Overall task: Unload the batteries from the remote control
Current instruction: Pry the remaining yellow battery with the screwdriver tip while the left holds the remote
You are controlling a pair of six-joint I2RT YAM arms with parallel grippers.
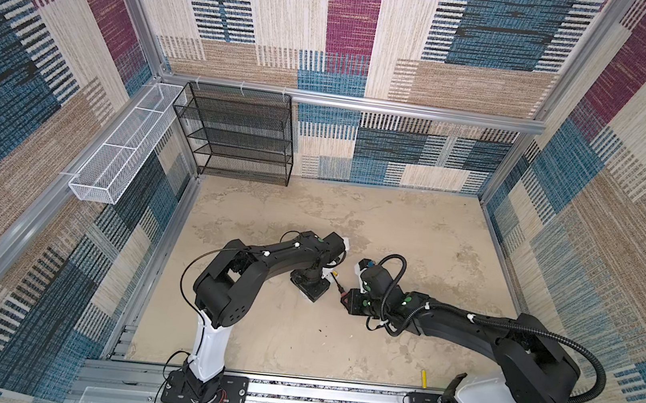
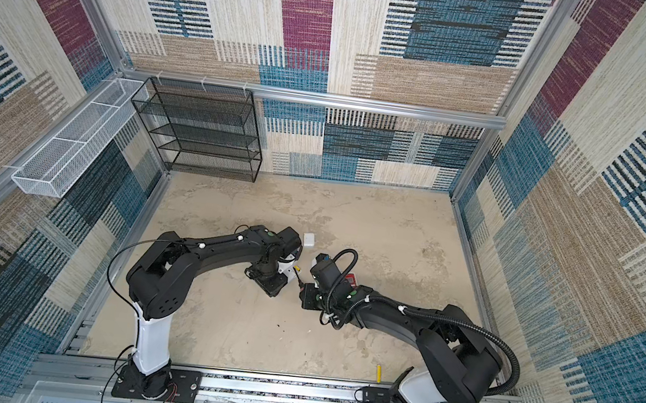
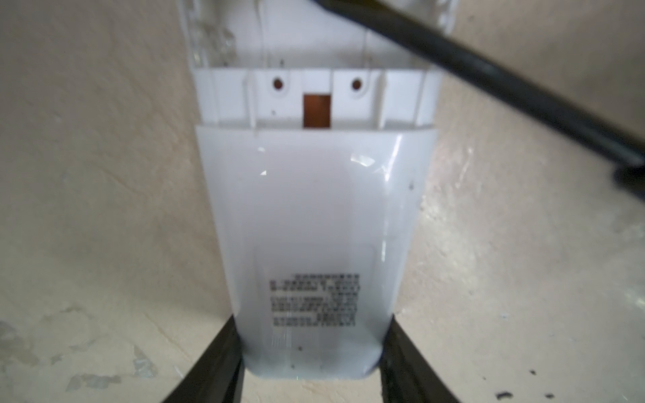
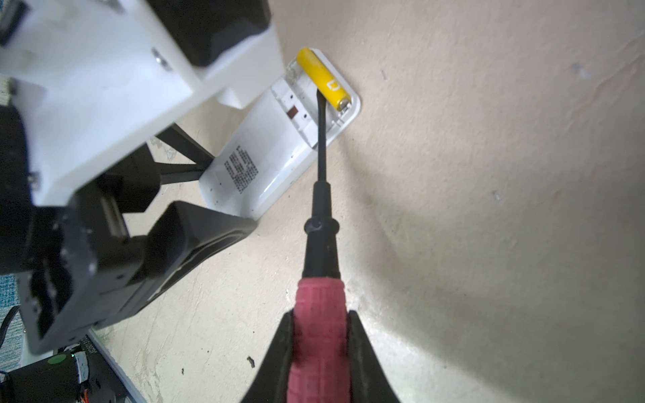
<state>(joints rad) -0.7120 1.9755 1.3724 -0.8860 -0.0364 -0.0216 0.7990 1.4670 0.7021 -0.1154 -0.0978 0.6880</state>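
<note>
The white remote control [image 4: 265, 164] lies back up on the table with its battery bay uncovered. My left gripper [image 3: 311, 352] is shut on the remote's [image 3: 307, 209] label end, one finger on each side. One yellow battery [image 4: 323, 80] sits in the bay's outer slot; the slot beside it looks empty. My right gripper [image 4: 320, 331] is shut on the red handle of a screwdriver [image 4: 319, 195], whose black tip rests in the bay against the battery's side. Another yellow battery [image 1: 425, 378] [image 2: 379, 373] lies loose near the table's front edge.
A small white cover [image 2: 309, 239] lies on the table just behind the left wrist. A black mesh shelf [image 1: 237, 133] stands at the back left and a white wire basket [image 1: 122, 153] hangs on the left wall. Something red [image 2: 351, 279] shows partly behind the right wrist.
</note>
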